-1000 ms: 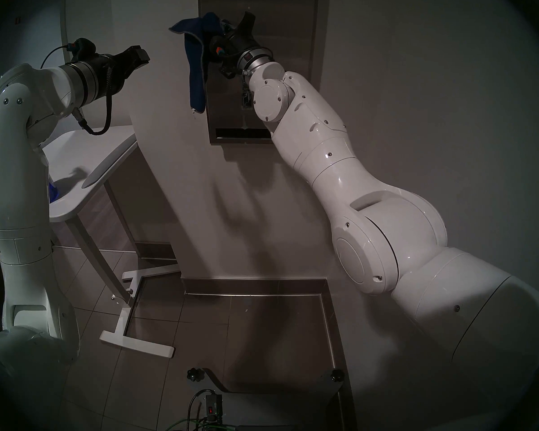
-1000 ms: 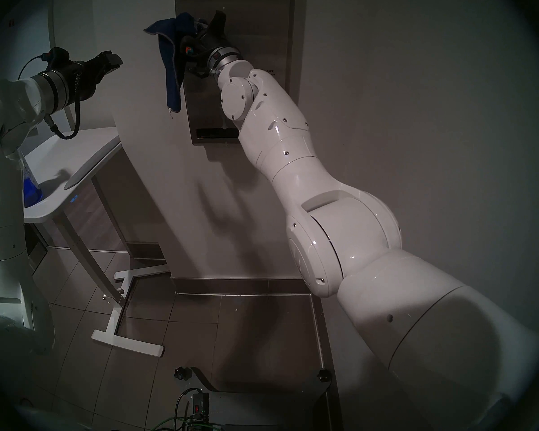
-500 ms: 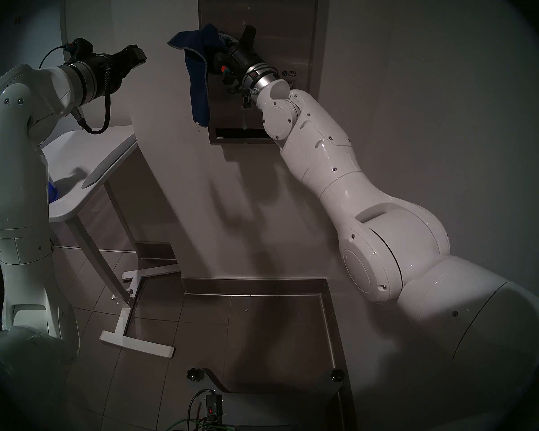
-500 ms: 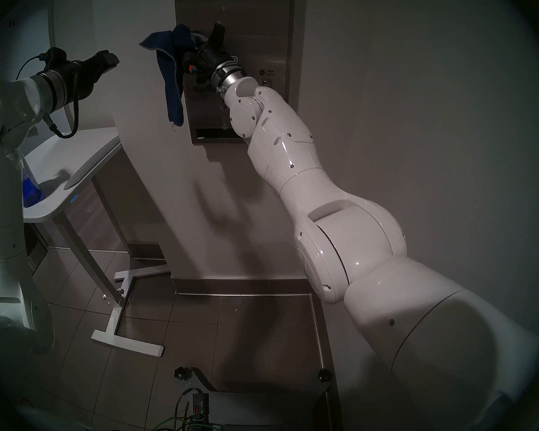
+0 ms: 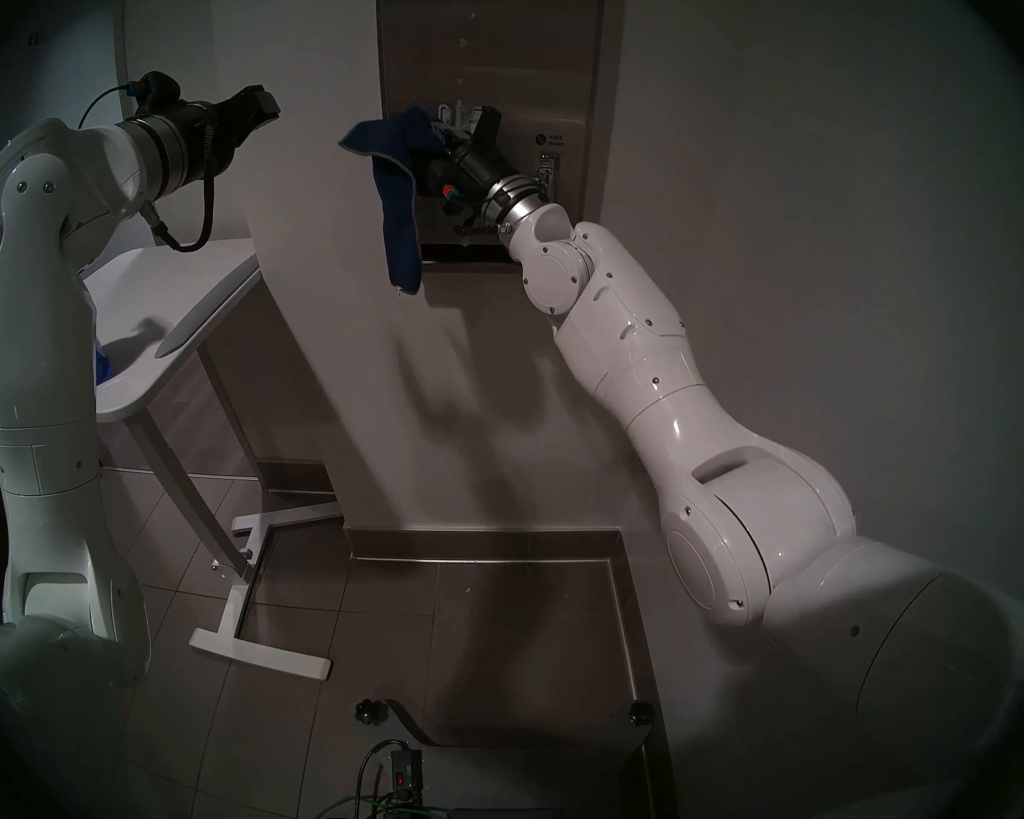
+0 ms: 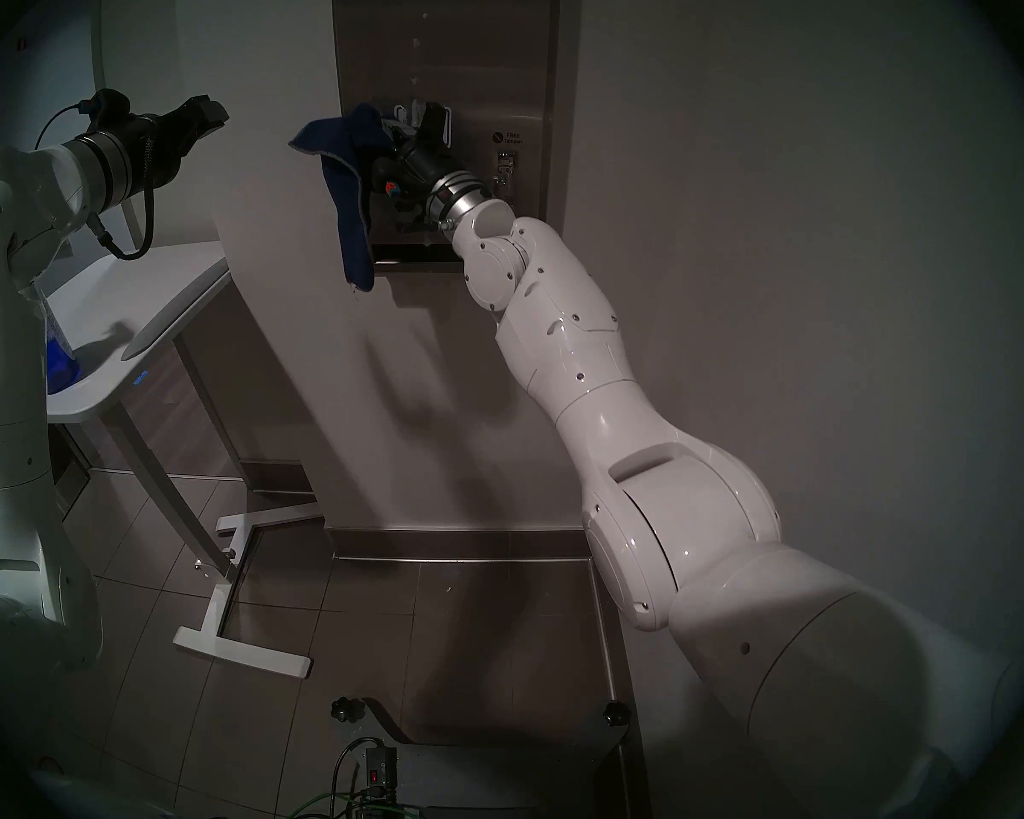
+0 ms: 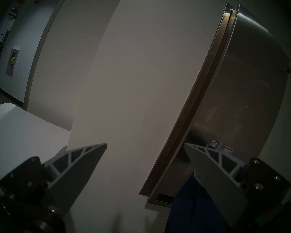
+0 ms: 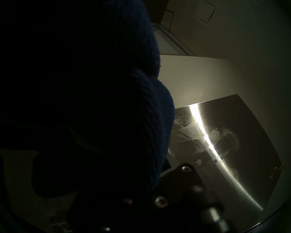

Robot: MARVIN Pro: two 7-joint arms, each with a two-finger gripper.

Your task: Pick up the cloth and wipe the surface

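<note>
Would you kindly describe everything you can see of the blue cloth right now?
The cloth is dark navy, soft and ribbed-looking, with a lighter stitched edge. It is bunched at the top in the shut right gripper, one corner sticking out to the view's left and a long tail hanging straight down past the bottom edge of the steel panel. A short thread dangles from its tip. Whether it touches the panel cannot be told.

Public restroom, steel wall dispenser marked "FREE Tampon", tiled floor
</note>
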